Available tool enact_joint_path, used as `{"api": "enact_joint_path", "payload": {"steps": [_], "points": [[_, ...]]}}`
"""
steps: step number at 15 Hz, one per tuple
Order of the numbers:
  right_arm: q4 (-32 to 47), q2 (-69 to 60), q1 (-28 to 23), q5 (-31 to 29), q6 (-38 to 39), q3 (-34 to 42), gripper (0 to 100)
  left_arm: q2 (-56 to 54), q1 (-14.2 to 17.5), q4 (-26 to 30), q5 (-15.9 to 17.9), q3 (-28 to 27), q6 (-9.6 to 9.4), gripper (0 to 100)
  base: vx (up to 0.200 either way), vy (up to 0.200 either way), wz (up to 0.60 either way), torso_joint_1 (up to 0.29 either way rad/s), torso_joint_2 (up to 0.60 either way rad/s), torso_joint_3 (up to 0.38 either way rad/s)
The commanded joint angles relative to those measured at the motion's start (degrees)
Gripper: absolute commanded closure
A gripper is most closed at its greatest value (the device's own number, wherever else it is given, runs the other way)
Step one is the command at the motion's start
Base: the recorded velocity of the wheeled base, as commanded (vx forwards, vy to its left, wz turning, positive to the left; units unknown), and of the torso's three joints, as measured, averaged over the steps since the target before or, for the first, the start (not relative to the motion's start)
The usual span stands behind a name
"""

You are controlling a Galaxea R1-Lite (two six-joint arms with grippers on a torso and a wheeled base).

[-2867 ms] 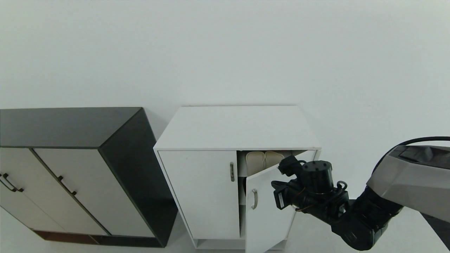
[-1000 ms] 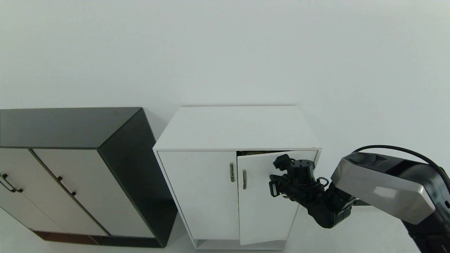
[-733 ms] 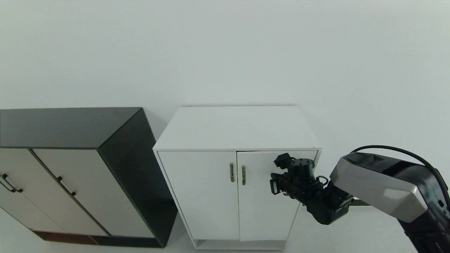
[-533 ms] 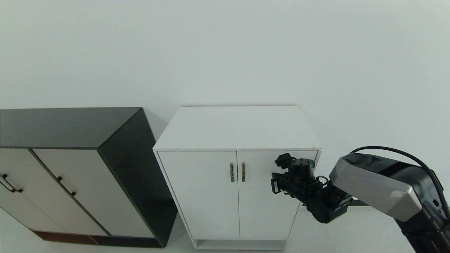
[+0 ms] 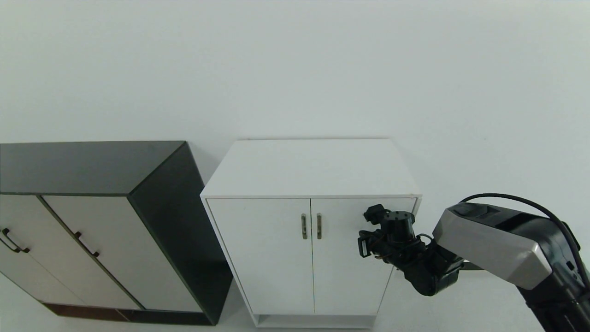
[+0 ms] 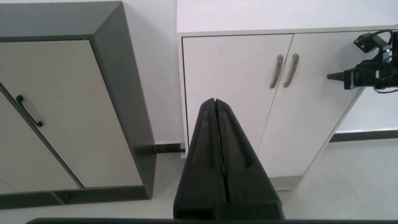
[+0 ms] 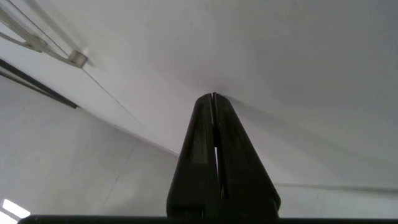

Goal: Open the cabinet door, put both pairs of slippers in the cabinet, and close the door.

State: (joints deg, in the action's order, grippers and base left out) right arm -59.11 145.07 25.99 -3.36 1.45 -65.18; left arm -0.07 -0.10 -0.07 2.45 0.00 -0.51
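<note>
Right pincer (image 7: 213, 96): fingers clenched together, holding nothing. Its tip points at the white right door (image 5: 350, 258), at the panel or just off it; contact can't be called from the wrist view.

Left pincer (image 6: 214, 101): also clenched and empty, held well back from the cabinet (image 5: 311, 168), facing its front.

Door state: the right door sits flush with the left door (image 5: 262, 253), with an even seam between them. The two handles (image 5: 311, 226) are side by side at the seam, and no gap shows at the top edge.

Slippers: hidden. My read is that both pairs are behind the shut doors, but nothing here confirms the count or the shelf.

Progress, as a judgement: open, load and close all look done — the task is at or near its end. What's left is pulling the right arm clear of the panel and maybe checking that the door stays put.

Off to the robot's left, a dark cabinet (image 5: 92, 166) with pale doors stands just beside the white one. It's not part of the job.
</note>
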Motion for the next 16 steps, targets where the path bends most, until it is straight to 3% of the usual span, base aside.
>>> {"api": "enact_joint_path", "payload": {"steps": [1,4,6,7,13,14,16], "points": [[-1.3,-6.6,0.7,0.0,1.5,6.6,100,0.1,0.0,0.0,0.1,0.0,-0.02,100,0.000,0.000,0.00,0.000,0.00,0.000],[-6.1,-19.3,1.3,-0.3,2.7,20.9,100,0.1,0.0,0.0,0.0,0.0,-0.02,100,0.000,0.000,0.00,0.000,0.00,0.000],[-8.2,-31.5,0.5,-2.6,2.7,34.2,100,0.1,0.0,0.0,0.0,0.0,-0.02,100,0.000,0.000,0.00,0.000,0.00,0.000],[-8.3,-33.3,-0.1,-3.1,2.7,36.4,100,0.1,0.0,0.0,0.0,0.0,-0.02,100,0.000,0.000,0.00,0.000,0.00,0.000],[-7.6,-61.8,-15.7,-4.5,1.7,64.6,100,0.1,0.0,0.0,0.0,0.0,0.07,100,0.000,0.000,0.00,0.000,0.00,0.000],[-5.7,-65.3,-16.3,-4.2,1.4,65.2,100,0.1,0.0,0.0,0.0,0.0,0.07,100,0.000,0.000,0.00,0.000,0.00,0.000],[10.2,-78.5,-16.7,-0.9,0.3,65.2,100,0.1,0.0,0.0,-0.1,0.0,0.25,100,0.000,0.000,0.00,0.000,0.00,0.000]]}}
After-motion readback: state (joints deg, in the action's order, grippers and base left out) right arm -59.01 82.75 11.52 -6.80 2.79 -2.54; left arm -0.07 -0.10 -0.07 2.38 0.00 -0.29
